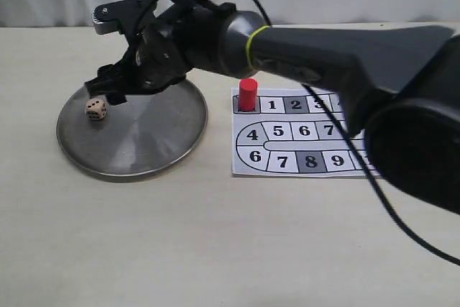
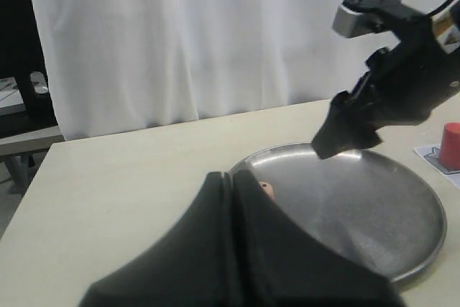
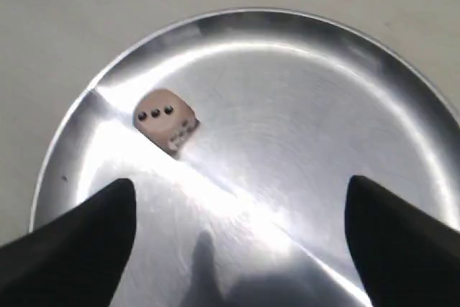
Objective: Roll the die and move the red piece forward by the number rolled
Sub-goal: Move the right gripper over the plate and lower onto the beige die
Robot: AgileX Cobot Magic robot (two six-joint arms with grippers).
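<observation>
The die [image 1: 95,109] rests on the left part of a round metal plate [image 1: 154,152], apart from both grippers. In the right wrist view the die [image 3: 166,121] shows a face with three pips. My right gripper [image 1: 108,91] hangs open just above the plate, close to the die, with nothing between its fingers [image 3: 86,235]. The red piece [image 1: 248,95] stands upright on the first square of the numbered board [image 1: 302,134]. My left gripper [image 2: 233,179] is shut and empty high above the table, and it hides most of the die [image 2: 267,189].
The right arm stretches from the right across the board's far side to the plate. A black cable loops above it. The plate and the paper board lie on a pale tabletop. A white curtain hangs behind the table.
</observation>
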